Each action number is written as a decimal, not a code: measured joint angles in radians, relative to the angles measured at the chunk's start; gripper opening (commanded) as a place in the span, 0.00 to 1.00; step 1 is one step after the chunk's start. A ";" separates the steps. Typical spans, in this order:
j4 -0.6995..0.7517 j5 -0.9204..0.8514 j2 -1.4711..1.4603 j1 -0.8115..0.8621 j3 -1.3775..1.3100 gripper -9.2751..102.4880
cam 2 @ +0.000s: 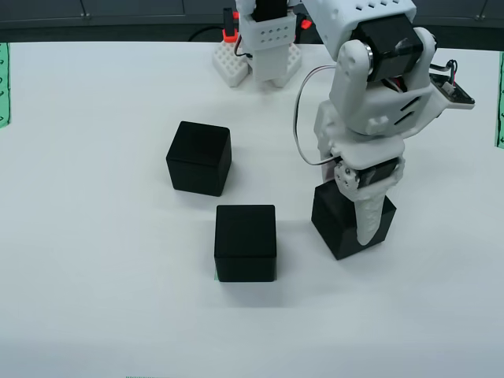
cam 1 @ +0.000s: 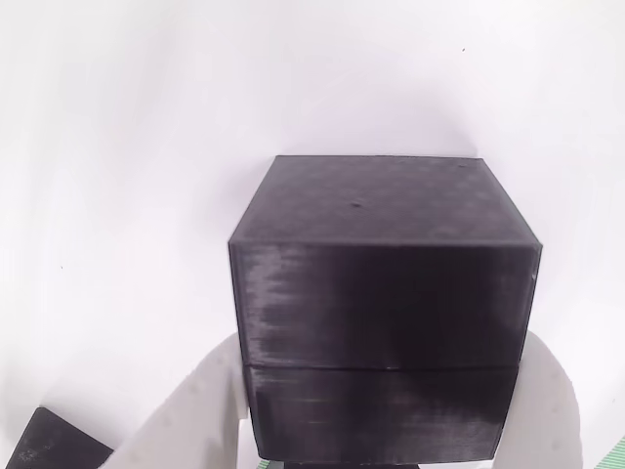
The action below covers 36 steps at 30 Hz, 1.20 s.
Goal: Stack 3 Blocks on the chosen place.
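On the white table (cam 2: 94, 260), in the view from above, you have three matte black blocks, all alike: plain cubes with slightly rounded edges and no markings. The left block (cam 2: 198, 157) sits alone. The middle block (cam 2: 246, 242) sits near it, toward the bottom of the view, with a thin green sliver (cam 2: 216, 274) showing at its lower left corner. You cannot tell how far that green runs under the block.

The right block (cam 2: 346, 224) stands turned at an angle to the other two, apart from both, directly under your white arm (cam 2: 378, 102). The gripper (cam 2: 364, 232) comes down over it, and one white finger lies across its right side.

In the view that rides on the gripper, this block (cam 1: 381, 283) shows fine horizontal print lines, a faint seam low on its front face and a tiny speck on top. White fingers (cam 1: 195, 410) press against both of its sides, so your jaws look clenched on it. You cannot tell whether it is resting on the table or lifted.

You can count two green-and-white striped patches at the edges of the view from above, one on the left (cam 2: 4, 83) and one on the right (cam 2: 500, 98).
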 measured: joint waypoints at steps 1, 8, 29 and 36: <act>0.000 0.000 0.005 0.003 0.000 0.27; -0.002 -0.008 0.153 0.063 0.000 0.27; 0.009 -0.167 0.407 0.377 0.069 0.27; 0.009 -0.190 0.400 0.405 0.083 0.27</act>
